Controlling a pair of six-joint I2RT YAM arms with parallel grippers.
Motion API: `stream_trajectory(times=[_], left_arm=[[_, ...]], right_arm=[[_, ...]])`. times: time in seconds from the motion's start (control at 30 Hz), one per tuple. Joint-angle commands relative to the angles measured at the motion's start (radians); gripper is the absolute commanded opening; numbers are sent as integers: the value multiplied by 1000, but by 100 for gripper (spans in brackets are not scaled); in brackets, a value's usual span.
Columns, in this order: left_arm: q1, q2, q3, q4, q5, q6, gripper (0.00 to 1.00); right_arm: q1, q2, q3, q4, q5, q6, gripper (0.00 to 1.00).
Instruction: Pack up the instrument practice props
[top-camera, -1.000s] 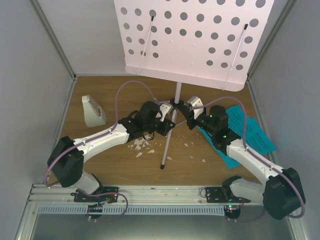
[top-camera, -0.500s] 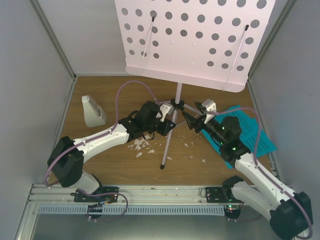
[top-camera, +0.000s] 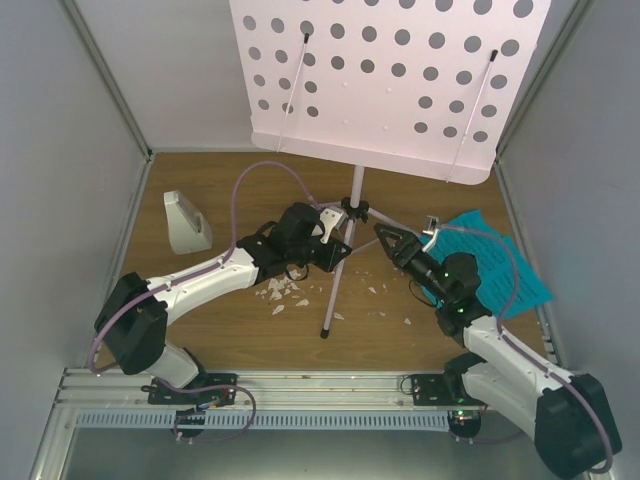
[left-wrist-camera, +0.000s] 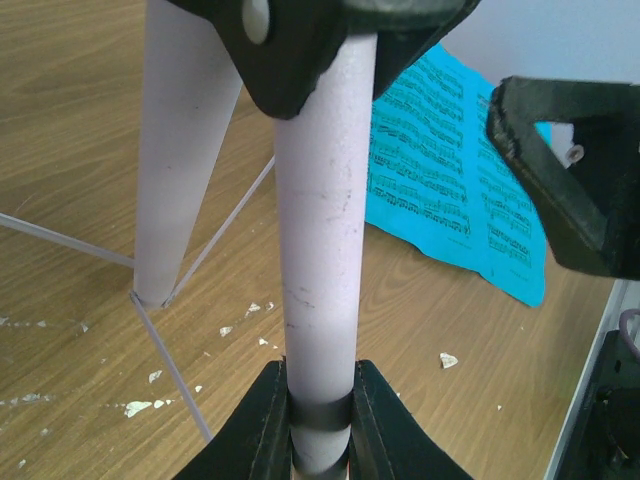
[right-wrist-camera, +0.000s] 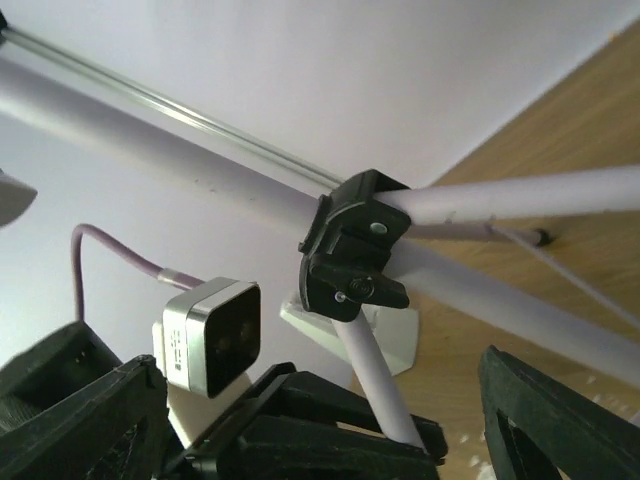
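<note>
The pale-lilac music stand stands upright at mid-table, its perforated plate filling the top of the overhead view. My left gripper is shut on one of its tripod tubes, just below the black hub; both fingers press the tube. My right gripper is open, a little right of the hub, with nothing between its fingers. The white metronome stands at the left. The cyan sheet music lies flat at the right, partly under my right arm.
White crumbs are scattered on the wooden table round the stand's front foot. Grey walls close in the left, right and back. Thin brace wires run between the stand's legs.
My right gripper has opened, let go of the stand near the hub and drawn back to the right. The left gripper and the stand have not moved.
</note>
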Motion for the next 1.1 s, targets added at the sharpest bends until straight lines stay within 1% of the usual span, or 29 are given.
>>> stream_trajectory(times=[0.0,0.07,0.17,0.4,0.63,0.7,0.83,1.07], left_arm=[[8,10,18,15,-20,-6,0],[8,9,16,17,-20,-7,0],[8,9,16,18,-19,-9,0],[8,8,16,17,-14,-6,0],[8,3,17,12,-21,3,0],[8,3,17,13,-20,5,0],[8,6,17,13,-17,5,0],[8,8,16,18,-16,5,0]], right_arm=[[-4,65,-5,136,-30,345,86],[1,112,-4,214,-50,410,86],[10,174,27,256,-61,448,86],[11,247,66,251,-21,488,83],[10,325,96,275,-40,508,82],[11,336,105,275,-42,505,79],[10,366,130,279,-62,500,67],[10,388,135,296,-73,511,57]])
